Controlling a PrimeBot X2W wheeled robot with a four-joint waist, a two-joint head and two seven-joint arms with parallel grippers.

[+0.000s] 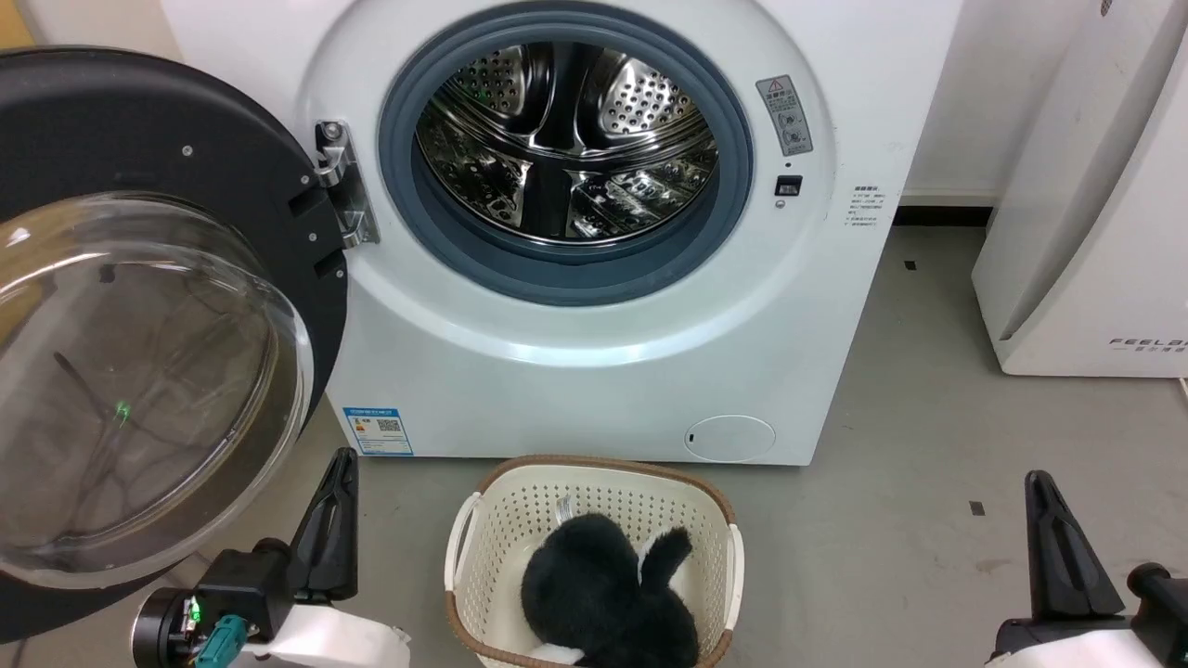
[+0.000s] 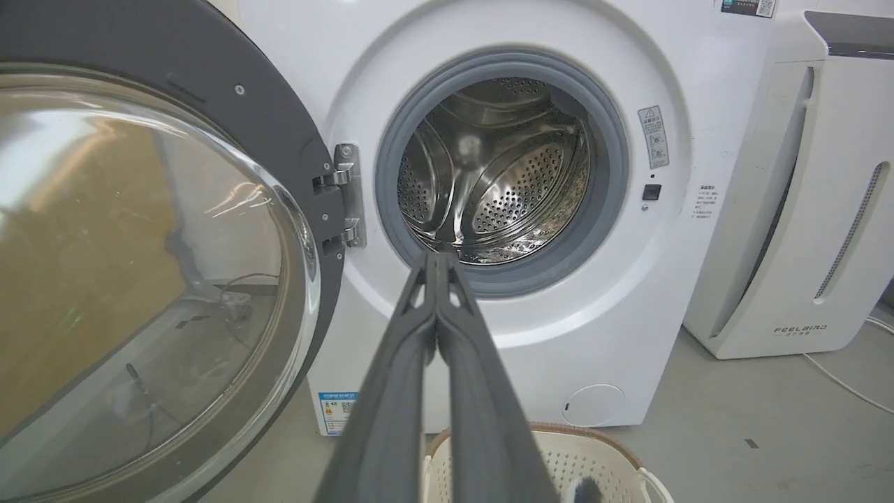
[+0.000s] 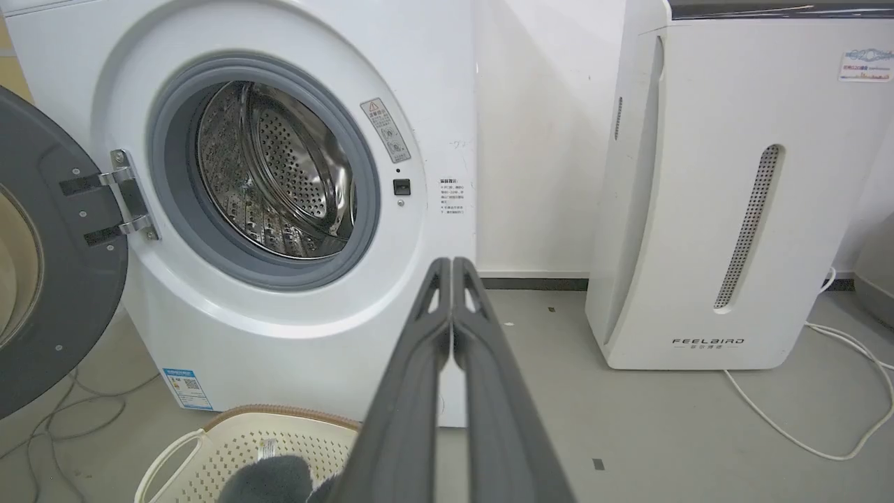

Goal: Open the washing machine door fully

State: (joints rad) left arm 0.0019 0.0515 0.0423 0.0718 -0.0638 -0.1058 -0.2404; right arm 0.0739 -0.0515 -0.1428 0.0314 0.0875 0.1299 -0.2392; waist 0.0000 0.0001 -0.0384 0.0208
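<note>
washing machine door (image 1: pixel 139 371) swung wide on its hinge, at 9 o'clock of the drum mouth (image 1: pixel 566 148), glass bowl facing out. washing machine (image 1: pixel 575 371): blue label (image 1: pixel 378 431) at 7 o'clock of its front, grey warning sticker (image 1: pixel 784 115) at 2 o'clock. white appliance (image 3: pixel 698 209) at 3 o'clock reads "feelbird". left gripper (image 2: pixel 438 255) and right gripper (image 3: pixel 452 262): fingers pressed together, empty, touching nothing; both held low, pointing at the machine.

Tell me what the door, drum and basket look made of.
The washing machine door: clear glass bowl, by its see-through sheen and reflections, in a dark ring, probably plastic. The drum: polished steel, mirror-bright and perforated. The laundry basket: likely cream plastic, moulded holes, brown woven-looking rim.
</note>
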